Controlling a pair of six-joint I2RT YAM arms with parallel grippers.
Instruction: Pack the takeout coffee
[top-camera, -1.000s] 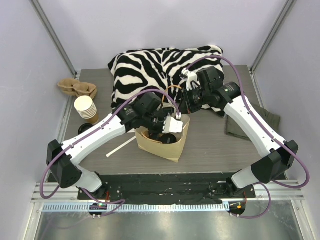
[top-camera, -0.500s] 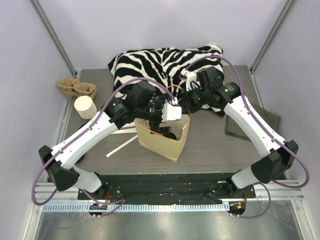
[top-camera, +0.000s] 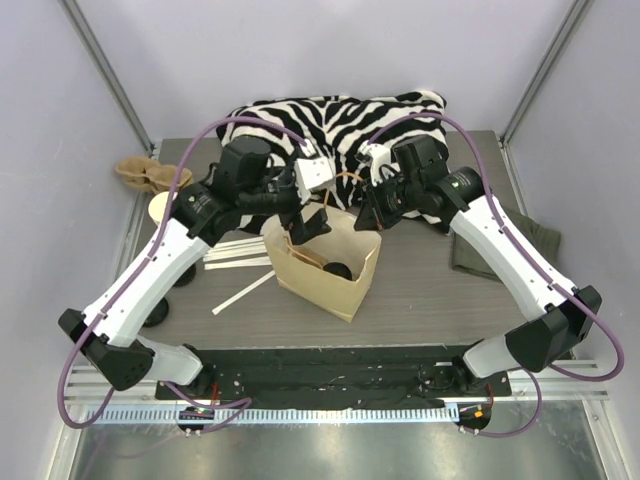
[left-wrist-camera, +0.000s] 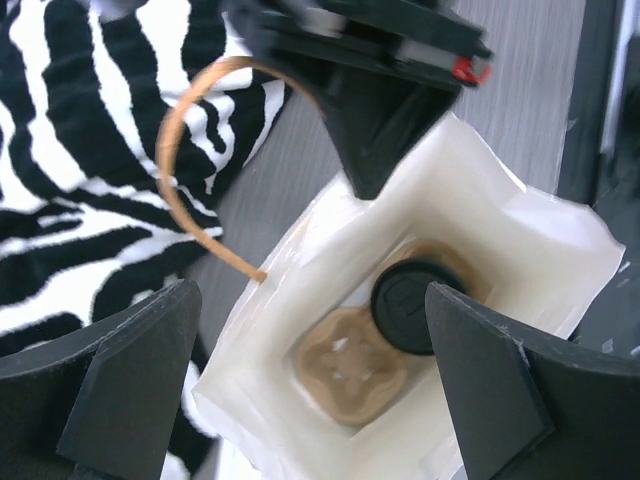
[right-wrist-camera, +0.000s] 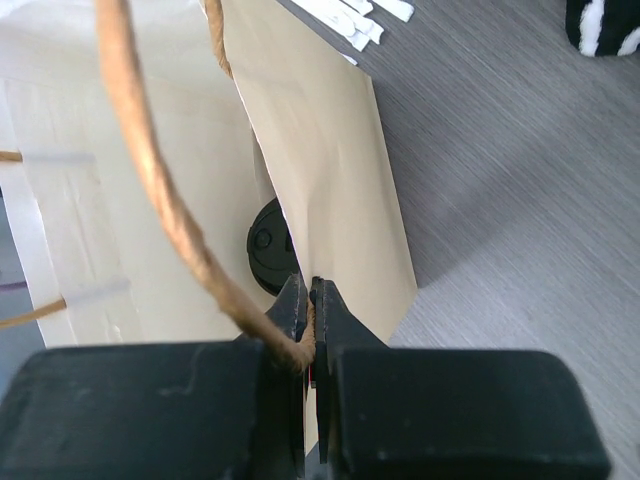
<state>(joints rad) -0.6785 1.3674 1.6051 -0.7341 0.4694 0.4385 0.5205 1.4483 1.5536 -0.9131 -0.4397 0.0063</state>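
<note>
One takeout coffee (left-wrist-camera: 412, 308) stands lid-up in the bag (top-camera: 325, 292); left gripper (top-camera: 305, 222) gapes, right gripper (right-wrist-camera: 310, 300) pinches its handle (right-wrist-camera: 150, 170).

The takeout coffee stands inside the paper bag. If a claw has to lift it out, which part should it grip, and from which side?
Probably grip the takeout coffee by its black lid's rim, coming straight down through the paper bag's open mouth. It stands upright deep inside, so the paper walls close off every side and only the lid shows.
</note>
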